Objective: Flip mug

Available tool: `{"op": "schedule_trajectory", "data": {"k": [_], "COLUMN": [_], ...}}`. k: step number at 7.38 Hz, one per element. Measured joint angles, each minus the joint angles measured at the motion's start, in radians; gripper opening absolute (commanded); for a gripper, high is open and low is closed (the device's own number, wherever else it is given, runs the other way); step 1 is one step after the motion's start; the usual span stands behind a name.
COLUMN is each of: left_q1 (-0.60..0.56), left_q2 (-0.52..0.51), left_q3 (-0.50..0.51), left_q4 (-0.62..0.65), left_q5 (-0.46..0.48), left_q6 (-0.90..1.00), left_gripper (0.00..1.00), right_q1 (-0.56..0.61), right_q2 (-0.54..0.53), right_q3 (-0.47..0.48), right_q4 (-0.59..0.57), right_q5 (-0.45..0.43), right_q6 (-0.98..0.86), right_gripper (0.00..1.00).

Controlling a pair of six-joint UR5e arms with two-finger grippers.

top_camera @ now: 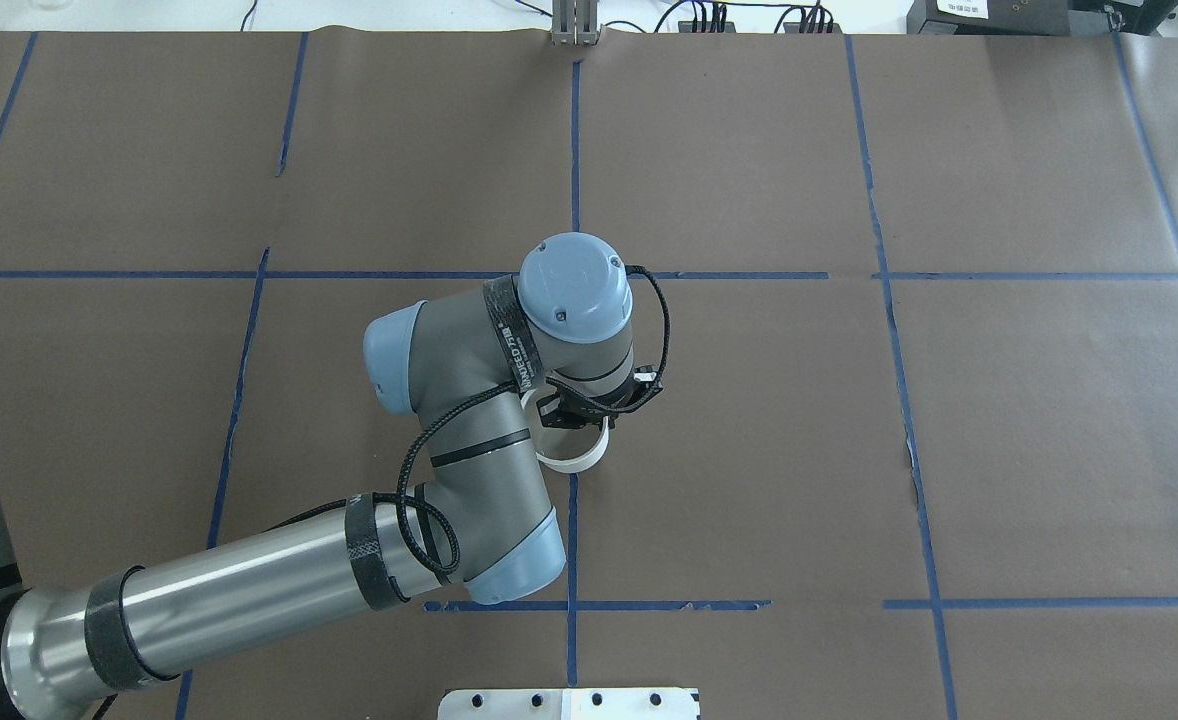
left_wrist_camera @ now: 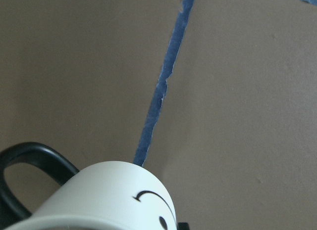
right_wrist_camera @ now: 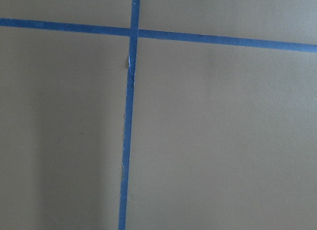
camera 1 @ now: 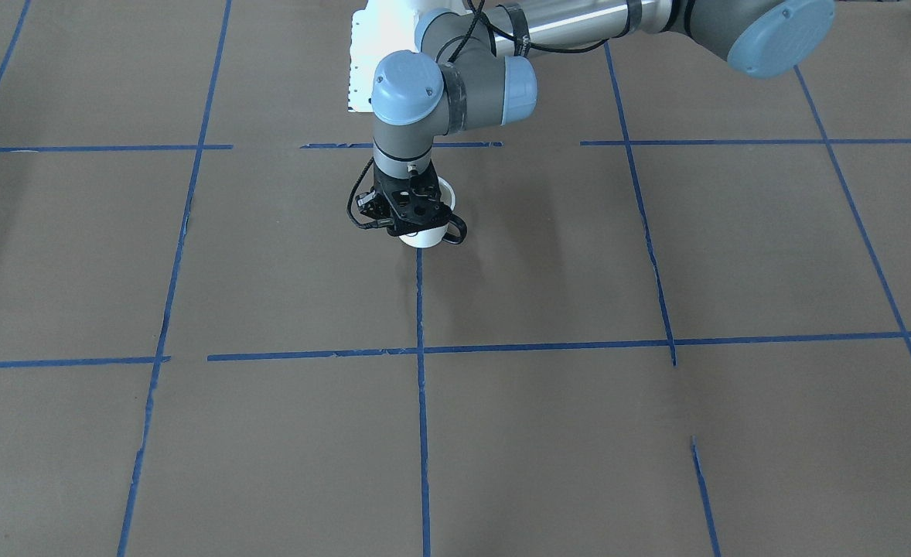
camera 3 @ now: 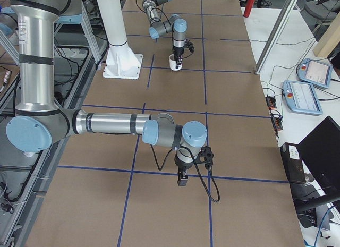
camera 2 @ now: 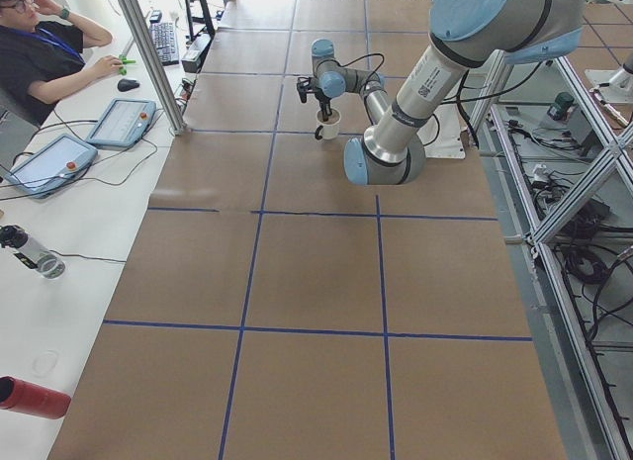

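The white mug (camera 1: pixel 423 236) stands mouth up near the table's middle, by a blue tape line, its black loop handle (camera 1: pixel 455 230) to one side. My left gripper (camera 1: pixel 409 207) points straight down onto its rim and is shut on the mug's wall. The overhead view shows the open rim (top_camera: pixel 577 460) below the wrist. The left wrist view shows the mug's side (left_wrist_camera: pixel 109 195) close up, with part of the smiley face and the handle. I cannot tell whether the mug touches the table. My right gripper (camera 3: pixel 182 179) shows only in the exterior right view, low over bare paper; I cannot tell its state.
Brown paper with a grid of blue tape lines (camera 1: pixel 421 348) covers the table. A white base plate (top_camera: pixel 569 703) lies at the near edge. An operator (camera 2: pixel 45 54) sits at a side desk with tablets. A red bottle (camera 2: pixel 35 396) lies beside the table.
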Motion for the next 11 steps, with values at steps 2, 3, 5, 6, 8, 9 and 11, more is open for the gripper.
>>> {"op": "schedule_trajectory", "data": {"k": [2, 3, 5, 6, 8, 9, 11], "left_q1": [0.002, 0.002, 0.000, -0.004, -0.028, -0.045, -0.087], "left_q2": [0.002, 0.004, 0.006, 0.009, 0.037, 0.055, 0.111], "left_q3": [0.010, 0.011, 0.003, -0.017, -0.114, -0.173, -0.288], "left_q4": [-0.002, -0.002, -0.001, 0.001, 0.031, 0.057, 0.083], "left_q5": [0.004, 0.006, 0.009, 0.009, 0.009, 0.008, 0.007], "left_q6": [-0.007, -0.015, -0.028, -0.027, -0.012, 0.008, 0.082], "left_gripper": [0.98, 1.00, 1.00, 1.00, 1.00, 1.00, 1.00], "right_q1": [0.000, 0.000, 0.000, 0.000, 0.000, 0.000, 0.000], "right_q2": [0.000, 0.000, 0.000, 0.000, 0.000, 0.000, 0.000], "right_q3": [0.000, 0.000, 0.000, 0.000, 0.000, 0.000, 0.000], "right_q4": [0.000, 0.000, 0.000, 0.000, 0.000, 0.000, 0.000], "right_q5": [0.000, 0.000, 0.000, 0.000, 0.000, 0.000, 0.000], "right_q6": [0.000, 0.000, 0.000, 0.000, 0.000, 0.000, 0.000], "right_gripper": [1.00, 1.00, 1.00, 1.00, 1.00, 1.00, 1.00]}}
